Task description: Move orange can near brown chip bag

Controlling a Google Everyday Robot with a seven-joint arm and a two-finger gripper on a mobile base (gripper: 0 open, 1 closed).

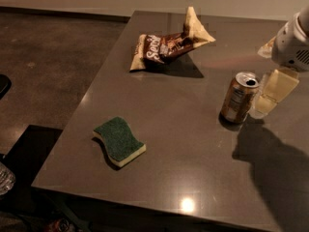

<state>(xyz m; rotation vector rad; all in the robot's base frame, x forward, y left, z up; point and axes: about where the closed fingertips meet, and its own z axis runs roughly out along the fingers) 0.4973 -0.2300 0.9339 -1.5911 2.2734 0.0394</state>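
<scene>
The orange can (238,97) stands upright on the grey table (193,149), right of centre, its top opened. The brown chip bag (166,48) lies crumpled at the table's far middle, well apart from the can. My gripper (261,81) is at the right edge of the view, just right of the can. Its pale fingers (273,90) are spread open, and the near one reaches down beside the can. The can is not between them, and the gripper holds nothing.
A green sponge (119,140) with a pale underside lies near the table's front left. The table's left edge drops to a dark floor (43,57). The arm's shadow falls on the table's right front.
</scene>
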